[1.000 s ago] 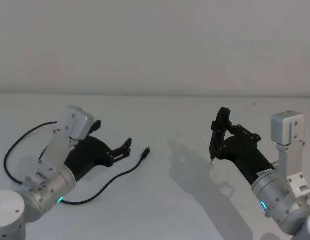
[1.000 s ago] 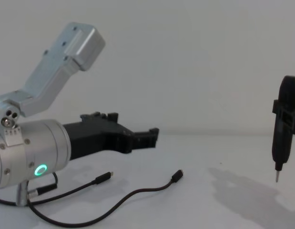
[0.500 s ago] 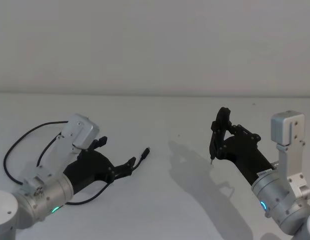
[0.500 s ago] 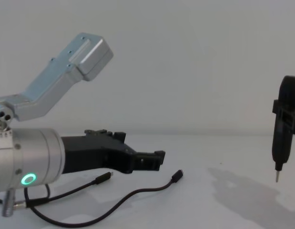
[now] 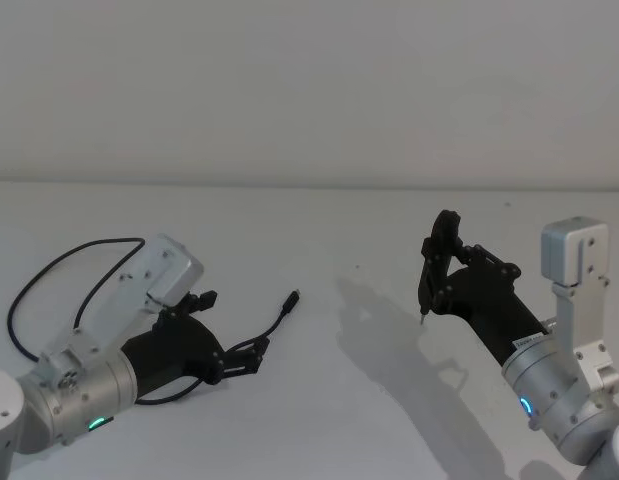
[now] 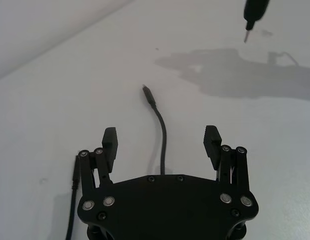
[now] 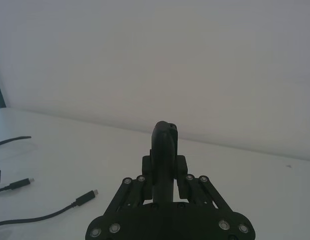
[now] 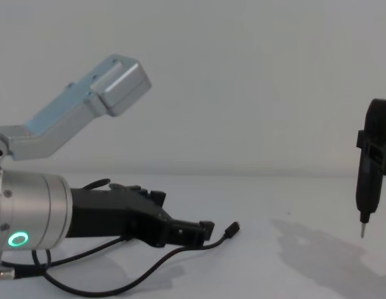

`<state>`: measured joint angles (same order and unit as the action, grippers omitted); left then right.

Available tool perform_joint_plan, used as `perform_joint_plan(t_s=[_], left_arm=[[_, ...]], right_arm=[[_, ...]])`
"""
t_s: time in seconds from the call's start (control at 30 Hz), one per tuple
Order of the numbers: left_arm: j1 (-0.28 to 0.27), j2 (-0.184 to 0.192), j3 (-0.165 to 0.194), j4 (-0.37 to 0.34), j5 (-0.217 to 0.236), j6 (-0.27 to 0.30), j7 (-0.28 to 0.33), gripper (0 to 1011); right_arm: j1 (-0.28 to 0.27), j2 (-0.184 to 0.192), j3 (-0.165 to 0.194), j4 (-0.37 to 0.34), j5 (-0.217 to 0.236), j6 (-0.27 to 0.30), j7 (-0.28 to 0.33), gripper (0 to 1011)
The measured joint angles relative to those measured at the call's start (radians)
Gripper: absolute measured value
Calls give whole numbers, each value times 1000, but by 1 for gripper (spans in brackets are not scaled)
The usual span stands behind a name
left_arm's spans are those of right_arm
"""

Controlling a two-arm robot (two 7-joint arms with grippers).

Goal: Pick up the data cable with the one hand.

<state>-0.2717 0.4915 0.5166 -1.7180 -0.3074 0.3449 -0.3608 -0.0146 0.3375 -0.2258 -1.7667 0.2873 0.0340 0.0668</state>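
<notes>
The data cable (image 5: 280,319) is thin and black and lies in loose curves on the white table. One plug (image 6: 149,95) points toward the right arm, and the cable's long loop (image 5: 29,290) runs off at the far left. My left gripper (image 6: 161,144) is open and low over the table. Its two fingers straddle the cable (image 6: 163,137) a short way behind that plug, without touching it. From the chest the left gripper (image 8: 202,230) sits just short of the plug (image 8: 231,230). My right gripper (image 5: 436,268) hangs to the right, shut on an upright black stick tool (image 8: 369,174).
The white table (image 5: 339,400) stretches between the two arms, with a plain wall behind. The cable's other plug (image 6: 74,167) lies beside the left gripper's outer finger. The stick tool's metal tip (image 6: 247,36) hovers above the table well beyond the near plug.
My left gripper has dropped toward the table and tilted down, and its open fingers now sit around the cable. The right arm and the cable have not moved.
</notes>
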Motion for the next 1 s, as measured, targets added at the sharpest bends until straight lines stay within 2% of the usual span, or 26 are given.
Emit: perform_joint_plan(t_s=[0.47, 1.0], left_arm=[[-64, -4, 45, 67, 28, 47, -80, 1001], [-103, -18, 55, 114, 50, 68, -114, 1001]], right_arm=[[4, -3, 1, 9, 1, 0, 7, 274], [14, -8, -7, 19, 0, -23, 50, 274]])
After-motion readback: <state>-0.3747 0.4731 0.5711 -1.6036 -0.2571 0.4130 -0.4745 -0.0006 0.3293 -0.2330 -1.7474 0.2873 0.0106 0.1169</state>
